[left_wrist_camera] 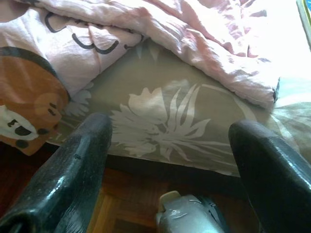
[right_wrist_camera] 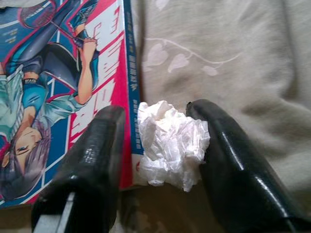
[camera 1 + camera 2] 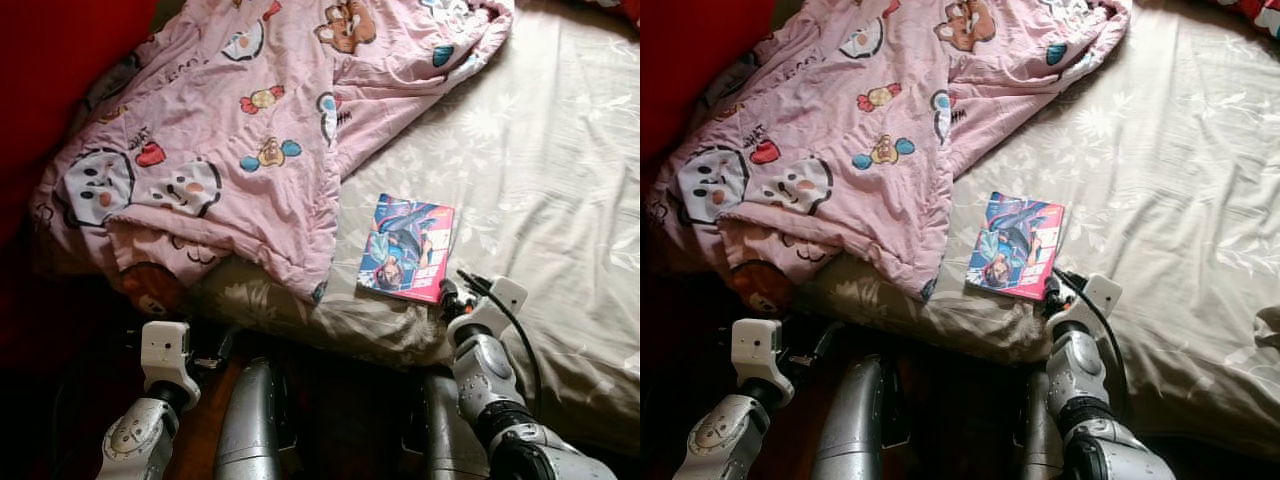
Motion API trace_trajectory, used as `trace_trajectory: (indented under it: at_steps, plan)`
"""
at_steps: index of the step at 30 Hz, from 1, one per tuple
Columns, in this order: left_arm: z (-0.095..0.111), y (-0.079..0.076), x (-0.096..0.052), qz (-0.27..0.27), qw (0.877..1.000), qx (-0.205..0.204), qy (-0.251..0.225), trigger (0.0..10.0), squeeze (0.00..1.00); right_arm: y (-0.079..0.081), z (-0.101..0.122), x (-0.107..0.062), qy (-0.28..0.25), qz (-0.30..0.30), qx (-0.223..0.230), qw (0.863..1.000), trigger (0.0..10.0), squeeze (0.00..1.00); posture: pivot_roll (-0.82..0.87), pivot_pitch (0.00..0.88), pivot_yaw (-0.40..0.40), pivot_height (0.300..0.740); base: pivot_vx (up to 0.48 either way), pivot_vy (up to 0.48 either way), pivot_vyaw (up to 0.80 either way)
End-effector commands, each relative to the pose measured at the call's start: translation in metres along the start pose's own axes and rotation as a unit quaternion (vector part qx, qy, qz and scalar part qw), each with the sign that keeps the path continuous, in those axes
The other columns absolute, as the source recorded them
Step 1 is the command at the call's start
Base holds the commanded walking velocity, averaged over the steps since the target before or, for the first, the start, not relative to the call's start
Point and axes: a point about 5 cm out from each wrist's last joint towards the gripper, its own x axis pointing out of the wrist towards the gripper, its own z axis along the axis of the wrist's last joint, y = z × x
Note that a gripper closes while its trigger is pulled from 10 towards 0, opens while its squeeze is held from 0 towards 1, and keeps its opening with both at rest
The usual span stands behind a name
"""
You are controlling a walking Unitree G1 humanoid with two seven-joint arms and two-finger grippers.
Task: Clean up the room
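Bed: we see a bed under a beige sheet with a pale flower print; its near edge runs just ahead of both our arms.
Blanket: a pink quilt printed with cartoon figures lies bunched over the bed's left part, and one fold hangs over the near edge.
Book: a comic book with a blue and pink cover lies flat on the sheet close to the near edge, just beside the quilt's hanging fold.
Crumpled paper: a small white paper wad sits on the sheet, beside the book's right edge, near the close corner.
Right gripper: our right gripper is at the near edge of the bed, at the book's nearest corner. Its two black fingers stand on either side of the wad, one lying over the book's cover, the other on the bare sheet. They are close against the paper, yet we cannot tell whether they press it or only flank it.
Left gripper: our left gripper hangs low by the near edge of the bed, below the quilt's fold, with its fingers spread wide and nothing between them.
Floor: brown wood floor shows beneath the bed's edge.
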Motion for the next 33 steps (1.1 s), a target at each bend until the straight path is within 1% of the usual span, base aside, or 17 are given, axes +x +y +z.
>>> trace_trajectory:
  at_steps: [1,18,31,33]
  plan:
    - [-0.0057,0.0021,-0.0052,-0.002,1.0,0.008,0.018,10.0,0.0,-0.0025,-0.0115,-0.0045,0.019,-0.004,0.003,1.0,0.0,0.0,0.15,0.32,0.1,0.574,0.0,0.0,0.0]
    - [-0.0065,0.0027,-0.0045,-0.001,1.0,0.009,0.019,10.0,0.0,-0.0032,-0.0156,-0.006,0.027,-0.007,0.002,1.0,0.0,0.0,0.15,0.307,0.099,0.574,0.0,0.0,0.0]
    - [-0.0082,0.0021,-0.0003,0.003,1.0,0.007,0.016,10.0,0.0,-0.0032,-0.017,-0.0062,0.033,-0.004,-0.003,0.999,0.0,0.0,0.13,0.278,0.08,0.574,0.0,0.0,0.0]
    - [-0.0099,0.0013,0.0005,0.004,1.0,0.005,0.017,10.0,0.0,-0.0046,-0.0176,-0.0069,0.033,-0.004,-0.005,0.999,0.0,0.0,0.11,0.263,0.065,0.574,0.0,0.0,0.0]
